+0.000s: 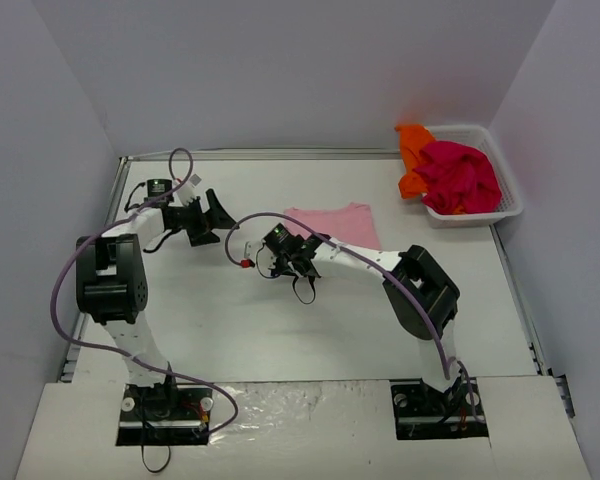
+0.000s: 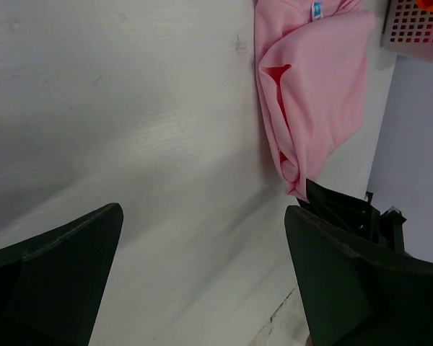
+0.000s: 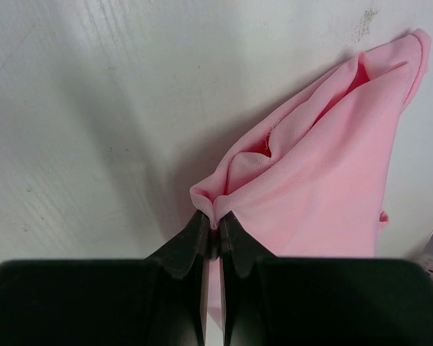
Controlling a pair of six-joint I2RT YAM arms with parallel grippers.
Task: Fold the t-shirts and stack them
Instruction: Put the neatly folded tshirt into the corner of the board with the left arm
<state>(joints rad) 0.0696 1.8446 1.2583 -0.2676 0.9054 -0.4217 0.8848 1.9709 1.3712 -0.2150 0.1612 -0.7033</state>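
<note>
White mesh basket (image 1: 472, 219) stood at the far right corner of the desk (image 1: 230, 330), close against the right wall; it held a crumpled magenta-red t-shirt (image 1: 462, 176), with an orange t-shirt (image 1: 413, 152) inside it and draped over its left rim onto the desk. The light pink t-shirt (image 1: 340, 222) lay outside the basket, near the middle of the desk and left of it. A small bluish label (image 2: 316, 9) showed on the pink cloth in the left wrist view; its writing was too small to read. My right end effector (image 3: 213, 223) was closed, pinching a bunched fold at the pink shirt's edge between its fingertips, the cloth fanning away from the grip. My left end effector (image 2: 203, 216) hung with its jaws spread wide and nothing between them, over bare desk to the left of the pink shirt and apart from it. Bare white desk lay between and in front of my arms; walls bounded the desk at left, right and far sides.
</note>
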